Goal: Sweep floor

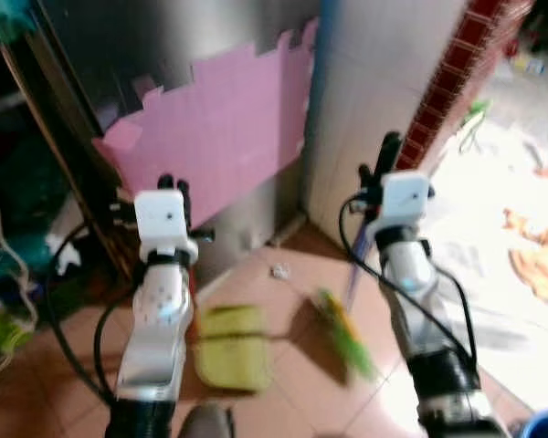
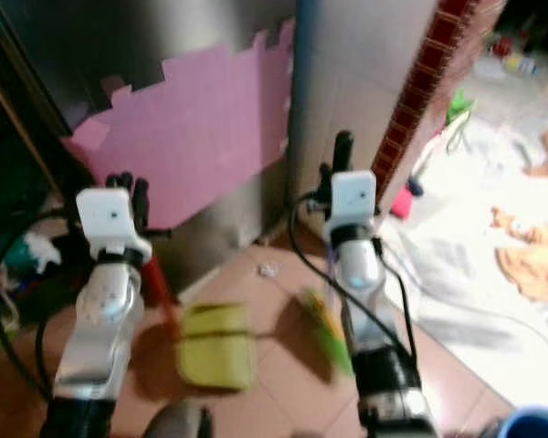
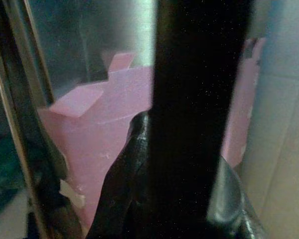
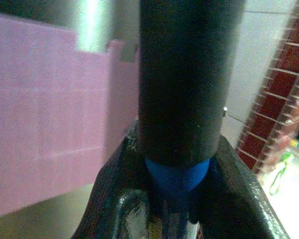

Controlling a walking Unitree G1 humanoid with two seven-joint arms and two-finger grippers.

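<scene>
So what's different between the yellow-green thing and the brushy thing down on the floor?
The dustpan is a broad yellow-green tray on a red handle, on the left gripper's side. The broom head is narrow, slanted, green and yellow, on a blue pole held by the right gripper. Both rest on the tiles.

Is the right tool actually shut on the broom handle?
Yes, shut on it. In the right wrist view, the broom handle runs between the black fingers of the right tool, which press against both its sides.

Reddish-brown tiled floor (image 1: 283, 365), yellow-green dustpan (image 1: 231, 347) lying flat on it, green broom head (image 1: 347, 342) resting just beside the dustpan, small pale scrap (image 1: 279, 271) near the wall, orange cloths (image 1: 539, 260) on the bright area well apart
</scene>
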